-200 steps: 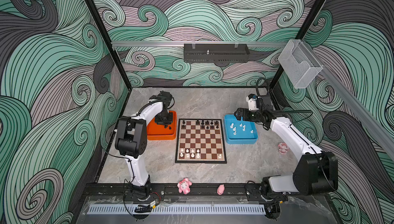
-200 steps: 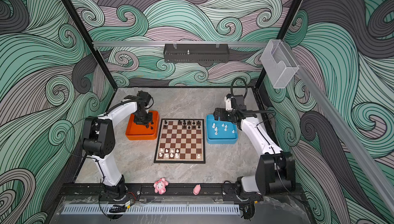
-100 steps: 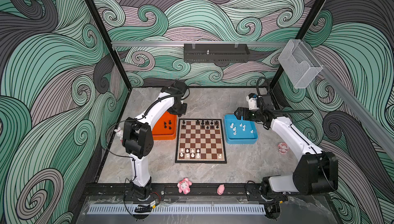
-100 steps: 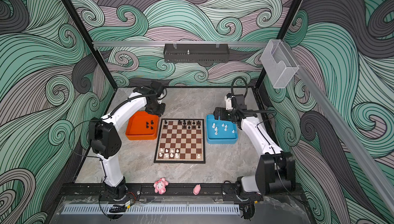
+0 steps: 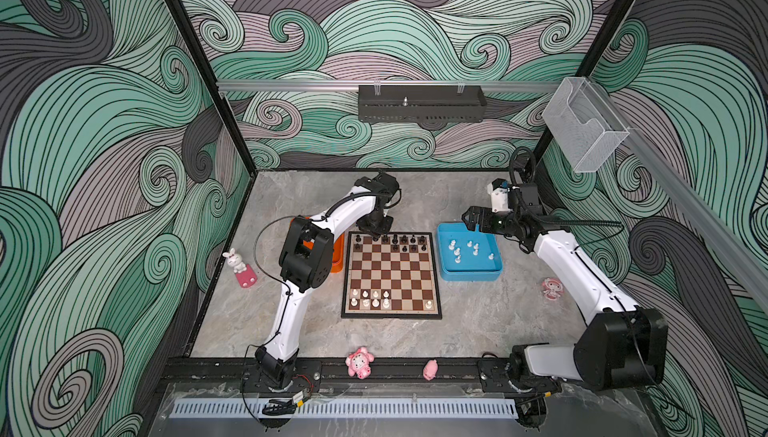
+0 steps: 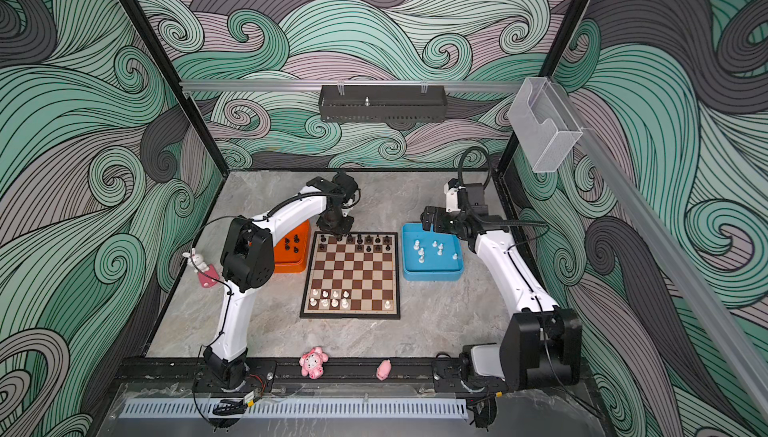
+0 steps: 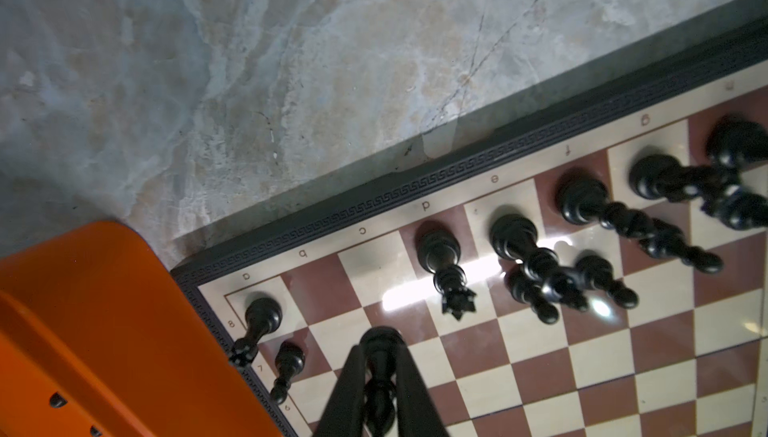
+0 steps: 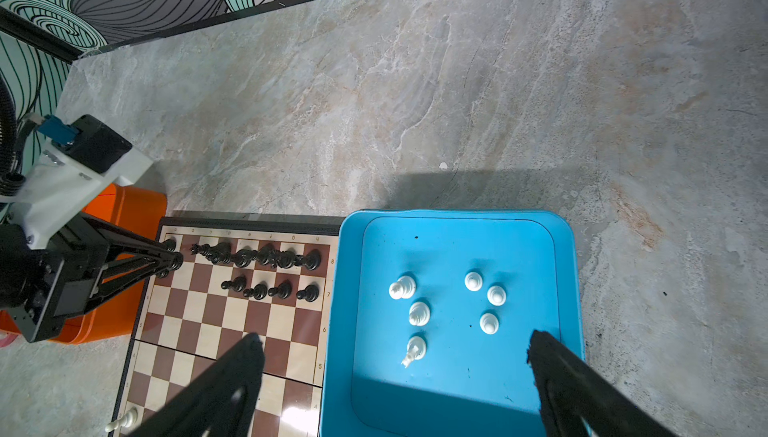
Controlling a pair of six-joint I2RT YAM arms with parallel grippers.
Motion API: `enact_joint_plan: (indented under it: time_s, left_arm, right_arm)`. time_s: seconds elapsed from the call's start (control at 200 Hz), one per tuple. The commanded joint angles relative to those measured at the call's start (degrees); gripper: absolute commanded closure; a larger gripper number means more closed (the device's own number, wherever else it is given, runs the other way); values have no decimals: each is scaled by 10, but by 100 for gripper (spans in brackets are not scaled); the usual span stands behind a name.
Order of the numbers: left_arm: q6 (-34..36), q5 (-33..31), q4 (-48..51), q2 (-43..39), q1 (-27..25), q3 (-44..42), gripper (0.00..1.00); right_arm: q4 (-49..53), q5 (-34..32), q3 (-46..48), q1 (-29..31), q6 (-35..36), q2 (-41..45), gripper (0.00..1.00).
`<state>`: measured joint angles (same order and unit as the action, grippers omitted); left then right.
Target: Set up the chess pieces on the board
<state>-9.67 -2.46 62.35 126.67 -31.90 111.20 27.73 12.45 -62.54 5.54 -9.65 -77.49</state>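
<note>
bare desk (image 5: 432, 202) behind the far edge of the board (image 5: 390, 277), middle ranks free. left pincer (image 7: 380, 356) pinches a black piece (image 7: 380, 341) over far-left squares; right pincer (image 8: 397, 341) is spread above white pieces (image 8: 419, 313) in the blue tray (image 8: 565, 248).

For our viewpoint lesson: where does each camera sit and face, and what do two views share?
Both top views: high at the front, facing down and back over the board; left arm and right arm whole.
Left wrist: on the left arm, facing down at the board's corner by the orange tray; left gripper shut on a black piece.
Right wrist: on the right arm, facing down over the blue tray; right gripper open.
Shared: both wrist views show the black row.
</note>
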Motion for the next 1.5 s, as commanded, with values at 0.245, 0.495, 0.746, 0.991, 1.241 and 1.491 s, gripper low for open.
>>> enact_joint_plan:
  time_s: [0.245,0.495,0.746,0.991,1.241,1.491]
  left_arm:
    - [-5,-2,-9,17,-7,10,82]
    - [-10,-14,-27,24,-7,6,82]
    - [-17,-30,-39,28,-7,-1,82]
    - [-18,-29,-42,36,-7,-1,82]
    - [-20,-28,-41,40,-7,-2,82]
    - [-22,-23,-43,42,-7,-6,82]
  right_arm:
    - [3,0,2,-3,-1,1,1]
    - [3,-1,5,-4,0,1,1]
    - [1,-1,5,-4,0,1,1]
    - [2,-1,5,-4,0,0,1]
    - [1,-3,6,-3,-1,-1,1]
    - [1,-1,6,-4,0,-2,1]
